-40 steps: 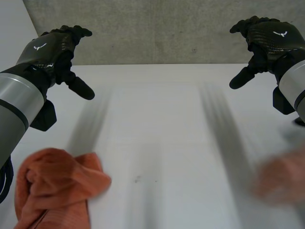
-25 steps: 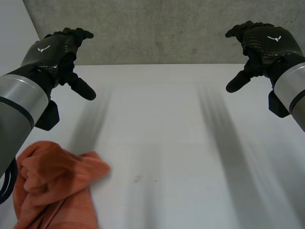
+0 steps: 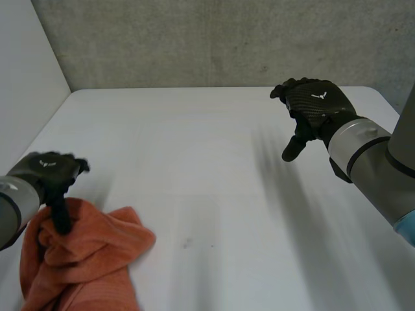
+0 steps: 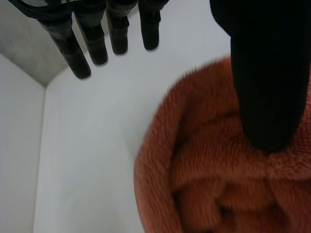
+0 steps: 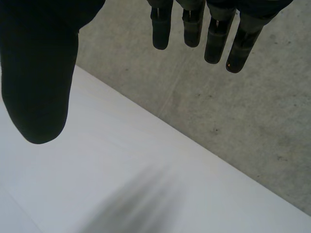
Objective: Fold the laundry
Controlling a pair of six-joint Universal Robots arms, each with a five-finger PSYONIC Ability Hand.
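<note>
A crumpled orange towel (image 3: 87,256) lies at the table's near left corner. My left hand (image 3: 45,170) is low over the towel's far edge with its thumb pointing down onto the cloth. In the left wrist view the fingers (image 4: 92,41) are straight and spread above bare table, and the thumb (image 4: 265,82) rests over the towel (image 4: 214,189) without pinching it. My right hand (image 3: 314,103) hovers open above the table at the right. Its fingers (image 5: 194,24) are straight and its thumb (image 5: 39,82) is held apart, with nothing in it.
The white table (image 3: 207,168) stretches between the hands. A white side wall (image 3: 26,84) borders the table's left edge, and a grey concrete wall (image 3: 214,39) stands behind its far edge.
My left hand has dropped from high at the far left down to the towel. My right hand has moved inward and lower. A blurred orange shape at the near right is gone.
</note>
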